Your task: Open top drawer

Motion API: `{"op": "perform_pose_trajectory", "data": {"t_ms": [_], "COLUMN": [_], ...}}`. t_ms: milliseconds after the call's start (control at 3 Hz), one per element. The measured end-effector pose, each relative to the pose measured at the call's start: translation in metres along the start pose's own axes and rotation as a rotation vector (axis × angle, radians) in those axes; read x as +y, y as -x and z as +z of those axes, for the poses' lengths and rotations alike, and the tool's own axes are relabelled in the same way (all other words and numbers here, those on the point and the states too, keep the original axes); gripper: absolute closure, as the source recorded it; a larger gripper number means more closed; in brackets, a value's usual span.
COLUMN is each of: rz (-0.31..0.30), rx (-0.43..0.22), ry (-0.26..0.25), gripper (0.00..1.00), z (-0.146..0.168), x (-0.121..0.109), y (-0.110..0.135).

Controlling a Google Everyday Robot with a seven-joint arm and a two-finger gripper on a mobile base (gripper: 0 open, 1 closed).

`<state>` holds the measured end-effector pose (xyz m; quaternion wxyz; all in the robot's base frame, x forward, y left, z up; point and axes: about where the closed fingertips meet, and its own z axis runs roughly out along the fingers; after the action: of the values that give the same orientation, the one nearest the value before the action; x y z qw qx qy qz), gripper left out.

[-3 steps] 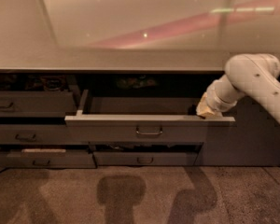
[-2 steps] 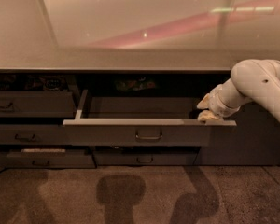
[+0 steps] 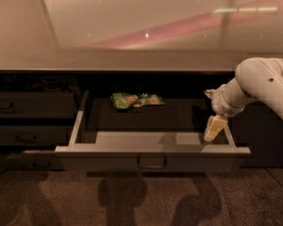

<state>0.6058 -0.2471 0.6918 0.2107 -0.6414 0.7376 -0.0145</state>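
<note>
Camera view, single angle.

- Gripper (image 3: 212,131): hangs tip-down at the right end of the top drawer (image 3: 104,160), just inside its right side wall and just behind the front panel. It looks very close to the wall, but I can't confirm contact.
- Grip state: fully open. Two pale yellowish fingers show, spread wide apart, and nothing is visibly held.
- Arm (image 3: 264,81): white, comes in from the gripper's upper right, with the wrist bent down into the drawer.
- Top drawer: standing open, well out from the cabinet. Its dark front panel runs below and to the left of the gripper.
- Loop handle (image 3: 151,162): centre of that panel, down-left of the gripper and well apart from it.
- Pale grey tray floor (image 3: 141,138): directly left of the gripper, lit at the front and in shadow further back.
- Green snack bag (image 3: 136,100): lies flat on the drawer floor near the back, up-left of the gripper and well apart from it.
- Countertop (image 3: 132,60): glossy, above the gripper, overhanging the drawer opening.
- Left-bank drawers (image 3: 33,105): dark fronts, far left of the gripper.
- Carpet (image 3: 61,201): below the gripper, with soft shadows on it in front of the drawer.
</note>
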Motion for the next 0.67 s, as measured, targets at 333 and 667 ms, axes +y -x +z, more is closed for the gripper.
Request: {"op": "perform_pose_trajectory", "data": {"t_ms": [333,667], "rz": [-0.005,0.010], "rx": [-0.062,-0.105], "ry": [-0.025,-0.070], "gripper": [0.00,0.00], "z": [-0.013,-0.024], "x": [0.023,0.066], "y": [-0.004,-0.022]}}
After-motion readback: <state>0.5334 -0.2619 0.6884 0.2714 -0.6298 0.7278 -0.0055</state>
